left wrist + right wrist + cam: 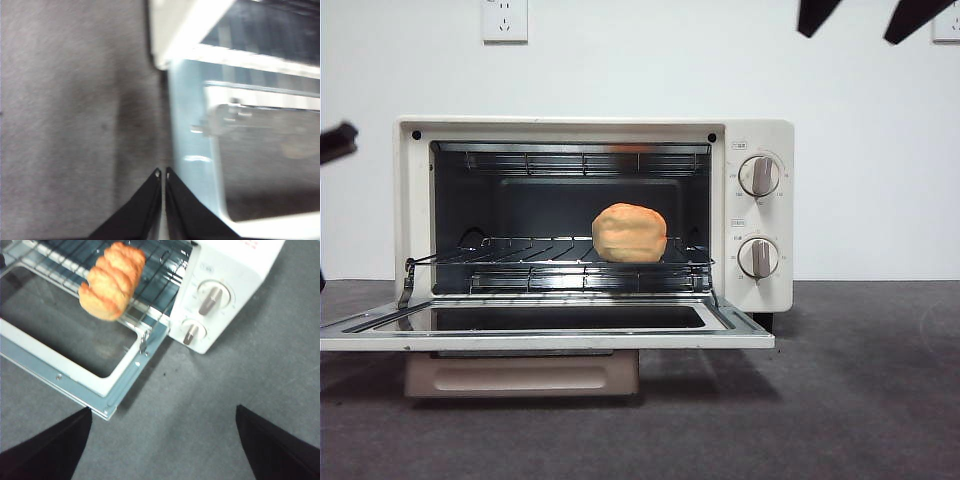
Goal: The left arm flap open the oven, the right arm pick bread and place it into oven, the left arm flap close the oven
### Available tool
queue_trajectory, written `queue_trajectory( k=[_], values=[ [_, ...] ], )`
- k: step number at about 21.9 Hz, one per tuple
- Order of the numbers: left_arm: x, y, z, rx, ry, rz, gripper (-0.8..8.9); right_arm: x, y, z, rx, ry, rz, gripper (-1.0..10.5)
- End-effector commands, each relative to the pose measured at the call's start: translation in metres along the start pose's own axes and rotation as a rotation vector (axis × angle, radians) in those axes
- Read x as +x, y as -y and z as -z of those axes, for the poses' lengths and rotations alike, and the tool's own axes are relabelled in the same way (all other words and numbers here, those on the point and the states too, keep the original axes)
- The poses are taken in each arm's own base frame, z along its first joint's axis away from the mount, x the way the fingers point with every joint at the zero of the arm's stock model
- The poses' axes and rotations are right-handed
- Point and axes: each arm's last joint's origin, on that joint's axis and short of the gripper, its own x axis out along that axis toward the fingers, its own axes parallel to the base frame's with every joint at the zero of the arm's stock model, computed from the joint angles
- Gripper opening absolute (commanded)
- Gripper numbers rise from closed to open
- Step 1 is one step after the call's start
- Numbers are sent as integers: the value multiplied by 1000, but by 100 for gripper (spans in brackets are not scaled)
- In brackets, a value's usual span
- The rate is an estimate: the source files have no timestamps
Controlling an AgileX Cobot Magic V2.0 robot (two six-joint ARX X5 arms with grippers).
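The cream-white oven point(760, 135) stands with its glass door point(550, 328) folded down flat. On the wire rack inside lies the golden-brown bread point(629, 233), right of centre; the right wrist view shows the bread point(112, 280) on the rack too. My right gripper point(162, 412) is open and empty, high above the table in front of the oven's knob side; its two tips show as black shapes point(865, 15) at the top right. My left gripper point(162, 173) is shut on nothing, hovering just off the left corner of the open door point(195, 150).
Two round knobs point(759, 175) sit on the oven's right panel. Dark grey cloth point(860, 400) covers the table. A wall socket point(504, 18) is on the white wall behind. A black arm part point(335, 140) shows at the left edge.
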Motion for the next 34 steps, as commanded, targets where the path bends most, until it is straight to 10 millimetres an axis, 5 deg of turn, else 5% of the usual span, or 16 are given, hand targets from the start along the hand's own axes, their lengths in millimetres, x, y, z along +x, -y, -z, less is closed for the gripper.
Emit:
queue_trajectory(
  k=[1, 11, 23, 34],
  values=[
    [13, -3, 0, 7, -45, 20, 15, -6, 0, -1, -6, 23, -10, 459],
    [51, -9, 9, -26, -201, 155, 15, -27, 10, 6, 13, 73, -17, 459],
    [42, -31, -1, -154, -195, 443, 15, -34, 13, 8, 22, 96, -14, 458],
    [36, -30, -38, -196, 84, 582, 15, -34, 13, 8, 34, 95, -16, 459]
  ],
)
